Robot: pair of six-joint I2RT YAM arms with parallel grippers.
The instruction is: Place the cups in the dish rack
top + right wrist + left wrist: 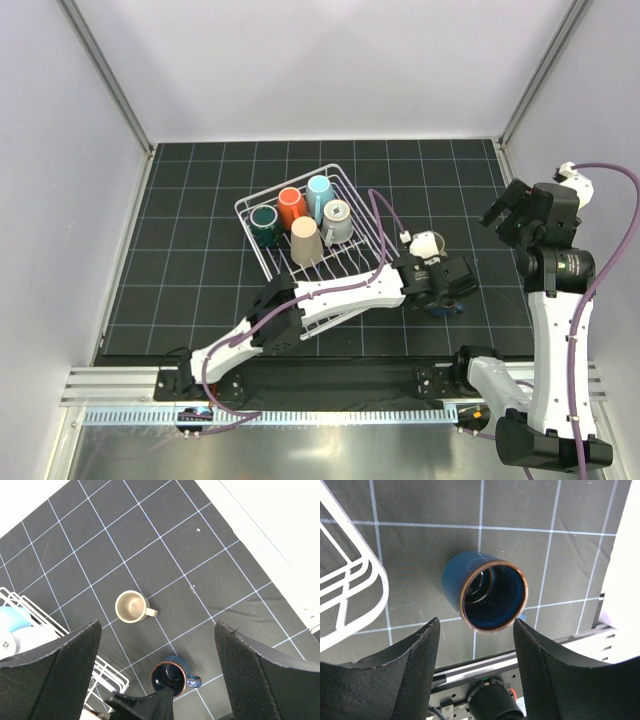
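Observation:
The white wire dish rack (241, 206) holds several cups: dark teal (265, 224), orange (292, 206), light blue (320, 190), a grey-white mug (337, 220) and a beige tumbler (305, 243). A small olive-beige cup (398, 243) (131, 606) stands upright on the mat, right of the rack. A navy mug (490, 597) (172, 677) stands nearer the front. My left gripper (475, 627) (445, 287) hovers open directly over it, jaws level with either side of its rim and not touching it. High at the right, my right gripper (157, 626) (508, 212) is open and empty.
The rack's rounded corner (380, 580) (107, 677) lies just left of the navy mug. The black grid mat (200, 250) ends at a metal rail (330, 372) along the front. White walls (60, 180) enclose the sides and back.

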